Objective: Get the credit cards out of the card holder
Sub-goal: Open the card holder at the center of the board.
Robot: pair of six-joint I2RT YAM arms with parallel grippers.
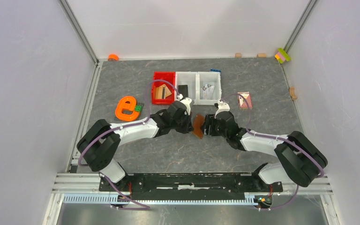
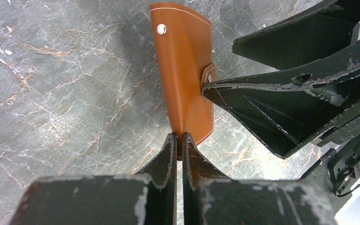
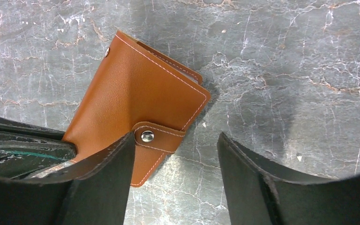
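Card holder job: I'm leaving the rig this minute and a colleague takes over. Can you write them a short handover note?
Left gripper: shut, pinching one edge of the brown card holder.
Right gripper: open, one finger at the snap tab, gripping nothing.
Things: the card holder sits between the two arms over mid-table. No credit cards show in any view.
Done: the holder is gripped by the left arm and nothing has been taken out.
Left: the tab looks fastened. Unsnap it, open the holder and pull the cards out.
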